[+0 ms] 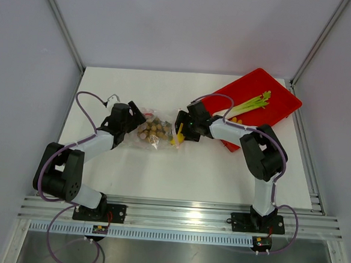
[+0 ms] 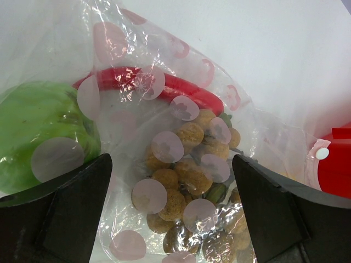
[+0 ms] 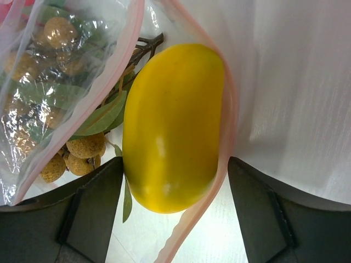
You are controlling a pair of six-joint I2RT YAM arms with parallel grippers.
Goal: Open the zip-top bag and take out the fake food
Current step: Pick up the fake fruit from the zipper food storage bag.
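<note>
1. The small clear, crinkly zip-top bag (image 1: 154, 133) is lying mid-way across the white bench (image 1: 160, 172), its mouth gaping rightward.
2. The left end effector (image 2: 170, 159) is straddling the bag's left end with its fingers spread and gripping nothing.
3. The right end effector (image 3: 174, 161) is flanking the smooth yellow plastic fruit (image 3: 173, 126) at the mouth; whether it is clamping, I cannot tell.
4. Pinning the bag while drawing the fruit straight out is looking wisest.

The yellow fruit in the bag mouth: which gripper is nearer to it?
Right. The right gripper is directly at the yellow fruit; the left gripper is across the zip-top bag, at its other end.
</note>
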